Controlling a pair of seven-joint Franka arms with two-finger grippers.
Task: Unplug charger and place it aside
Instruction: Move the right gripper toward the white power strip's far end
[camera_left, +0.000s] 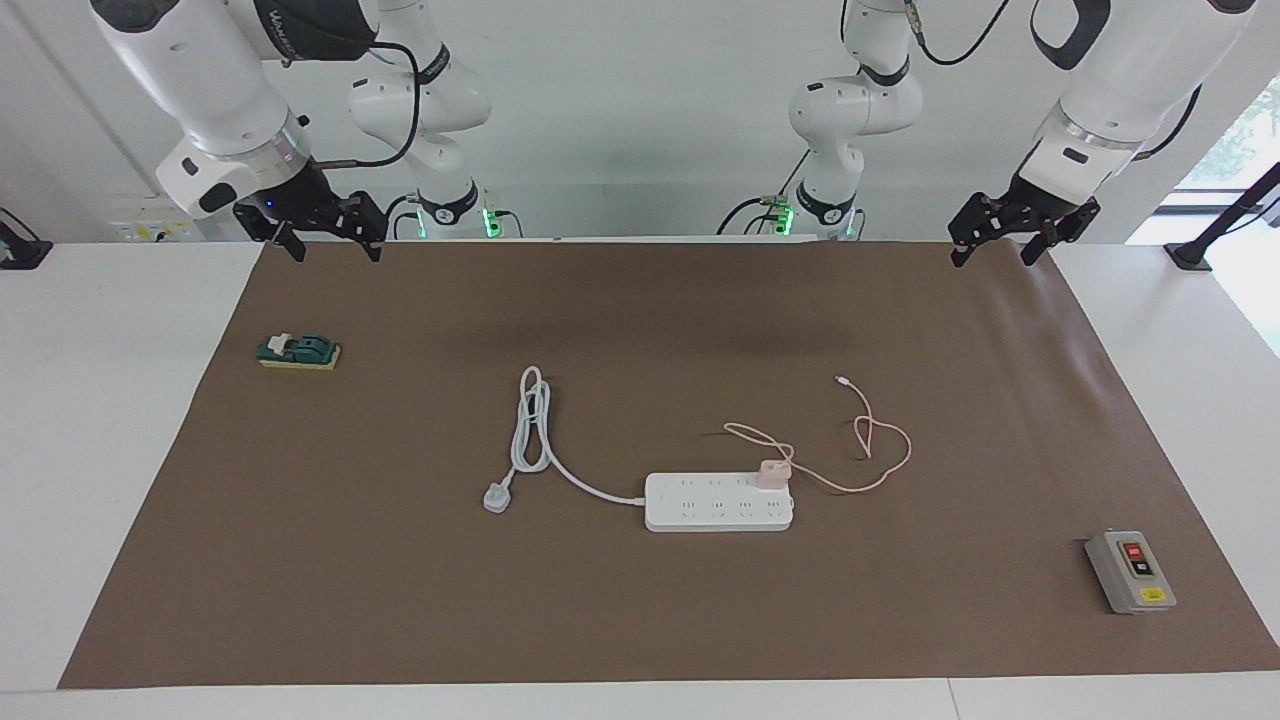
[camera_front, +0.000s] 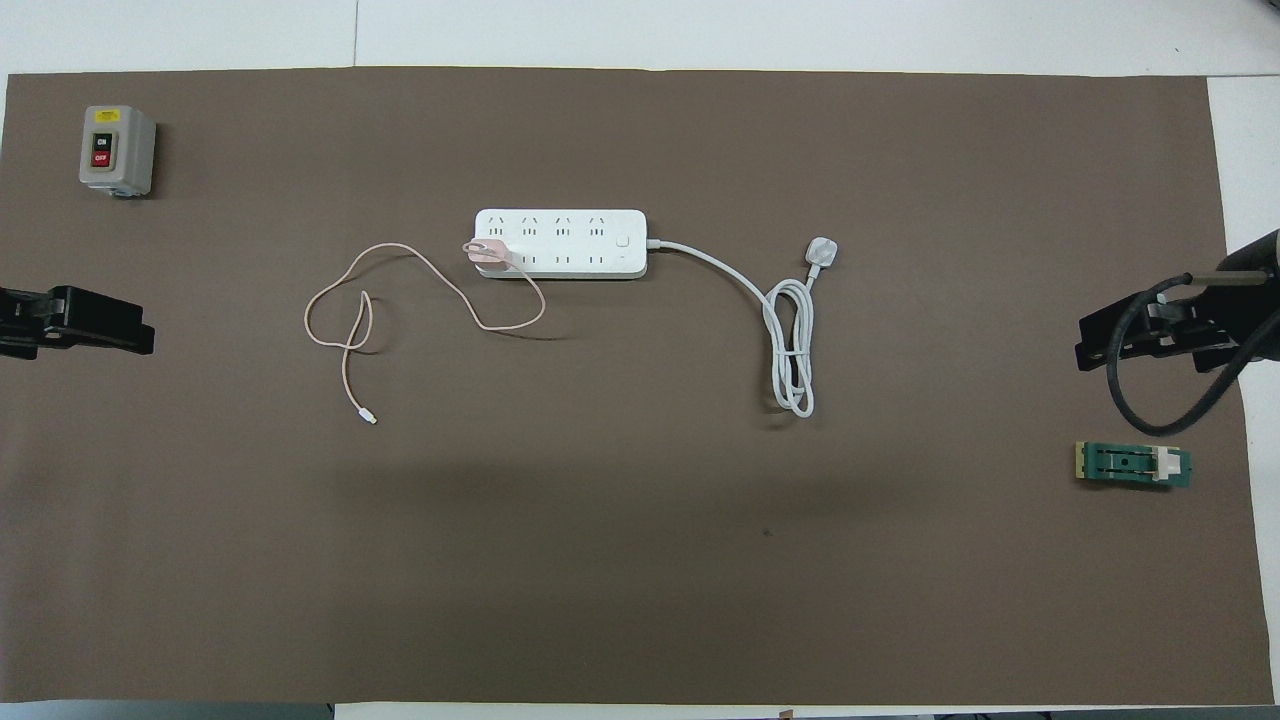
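Brown paper-like matting (camera_left: 640, 620) is spread flat over the white table (camera_left: 100, 450), and all things are laid on it. Near the middle a long white plastic power strip (camera_left: 718, 502) with rounded corners is placed. The charger (camera_left: 774, 472), a small pale pink cube, is seen plugged into the strip at the end toward the left arm, on the row nearer to the robots. Its thin pink cable (camera_left: 880, 450) is laid in loose loops on the mat beside the strip, toward the left arm's end. The thick white cord (camera_left: 530, 430) of the strip is folded into a narrow bundle and is ended by a plug lying flat.

A grey box with buttons (camera_left: 1130, 572) is set farther from the robots, toward the left arm's end. A green block on a yellow base (camera_left: 298, 351) is placed toward the right arm's end.

The left gripper (camera_left: 1022, 235) is held over the mat's edge with its fingers apart and empty. The right gripper (camera_left: 330, 235) is held over the opposite edge, also spread and empty.
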